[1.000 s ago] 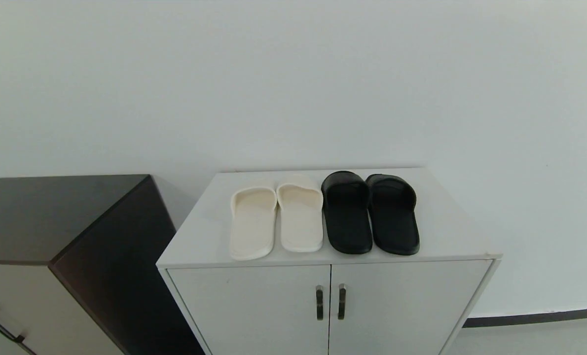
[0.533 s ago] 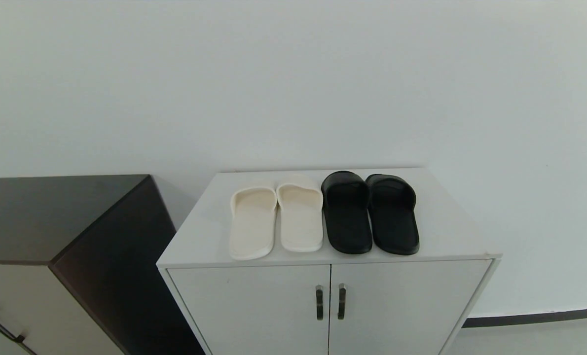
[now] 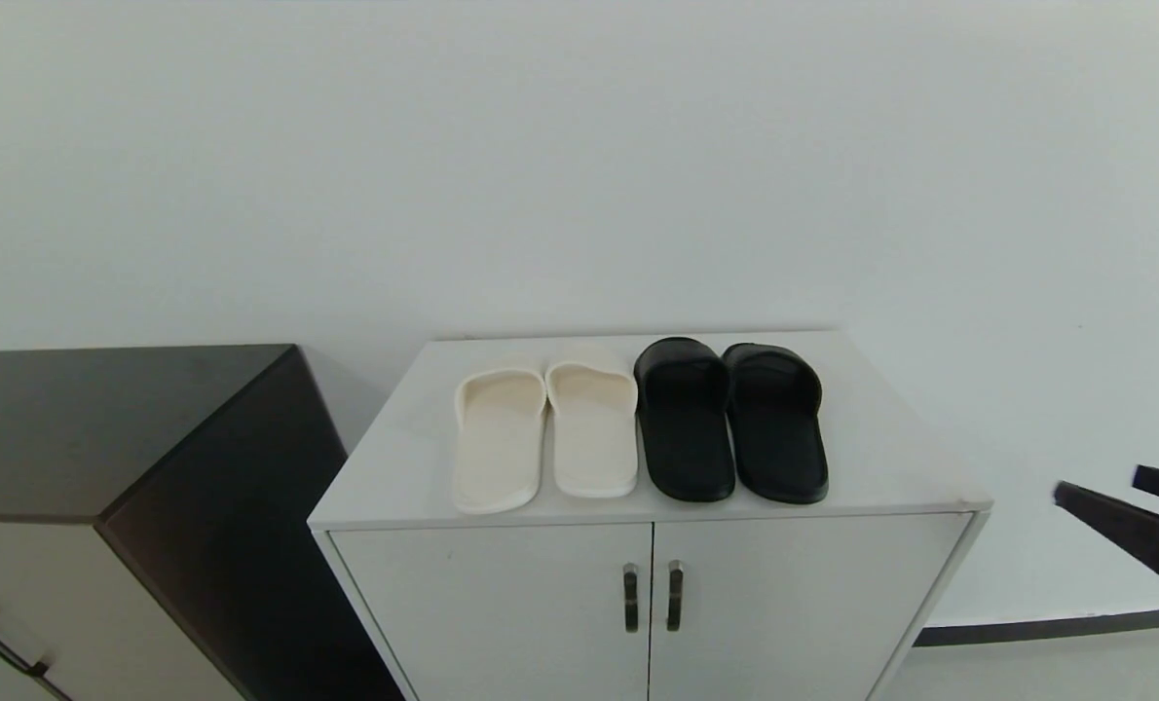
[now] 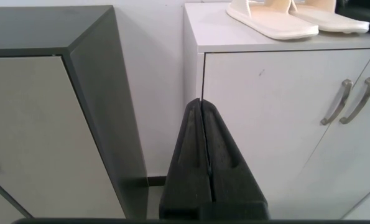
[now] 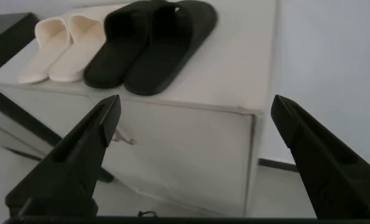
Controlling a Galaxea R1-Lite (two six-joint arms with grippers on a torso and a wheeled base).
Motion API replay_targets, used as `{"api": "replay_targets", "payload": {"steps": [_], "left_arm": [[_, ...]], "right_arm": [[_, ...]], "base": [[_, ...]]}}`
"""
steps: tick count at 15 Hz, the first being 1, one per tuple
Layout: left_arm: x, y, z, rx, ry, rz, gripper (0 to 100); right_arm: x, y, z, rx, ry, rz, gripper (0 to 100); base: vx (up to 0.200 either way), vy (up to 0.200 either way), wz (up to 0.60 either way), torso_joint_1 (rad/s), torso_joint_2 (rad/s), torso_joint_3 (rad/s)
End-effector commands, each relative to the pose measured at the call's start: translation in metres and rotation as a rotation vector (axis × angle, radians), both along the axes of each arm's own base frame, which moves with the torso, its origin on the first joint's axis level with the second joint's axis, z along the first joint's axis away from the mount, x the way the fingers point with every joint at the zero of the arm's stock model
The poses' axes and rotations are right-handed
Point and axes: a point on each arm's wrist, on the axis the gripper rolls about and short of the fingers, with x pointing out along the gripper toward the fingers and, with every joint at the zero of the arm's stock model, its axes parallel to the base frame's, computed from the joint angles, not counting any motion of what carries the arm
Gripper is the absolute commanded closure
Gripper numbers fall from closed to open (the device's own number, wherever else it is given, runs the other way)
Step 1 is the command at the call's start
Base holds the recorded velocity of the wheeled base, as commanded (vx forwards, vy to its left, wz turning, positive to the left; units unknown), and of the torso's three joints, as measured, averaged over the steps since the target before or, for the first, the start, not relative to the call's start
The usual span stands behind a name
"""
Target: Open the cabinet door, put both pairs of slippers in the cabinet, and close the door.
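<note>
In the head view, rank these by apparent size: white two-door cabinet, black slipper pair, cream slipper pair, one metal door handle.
Largest: white two-door cabinet.
Next: black rubber slipper pair and cream rubber slipper pair, about alike.
Smallest: metal door handle.

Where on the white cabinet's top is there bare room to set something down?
Two bare strips on the cabinet top: between its left edge and the cream slippers, and between the black slippers and its right edge. The middle is crowded: both pairs lie side by side.

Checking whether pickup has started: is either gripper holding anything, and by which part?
Nothing is held. The left gripper is shut and empty; the right gripper is open and empty.
</note>
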Motion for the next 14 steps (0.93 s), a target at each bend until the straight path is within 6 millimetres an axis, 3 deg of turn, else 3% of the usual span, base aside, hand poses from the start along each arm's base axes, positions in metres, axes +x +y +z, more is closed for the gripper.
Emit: {"api": "replay_targets", "payload": {"steps": [1, 4, 8, 14], "left_arm": [[0.000, 0.000, 0.000, 0.002, 0.000, 0.000, 100], [0.000, 0.000, 0.000, 0.002, 0.000, 0.002, 100], [0.000, 0.000, 0.000, 0.000, 0.000, 0.002, 100], [0.000, 0.000, 0.000, -0.001, 0.000, 0.002, 100]], "right_arm": [[0.043, 0.062, 0.016, 0.004, 0.056, 0.032, 0], [0.066, 0.103, 0.026, -0.022, 0.045, 0.013, 0], [0.103, 0.153, 0.016, -0.076, 0.059, -0.057, 0], [0.152, 0.197, -0.002, -0.120, 0.049, -0.188, 0]], "base": [[0.000, 0.000, 0.00, 0.000, 0.00, 0.000], [0.000, 0.000, 0.00, 0.000, 0.00, 0.000], [0.000, 0.000, 0.00, 0.000, 0.00, 0.000], [0.000, 0.000, 0.00, 0.000, 0.00, 0.000]]}}
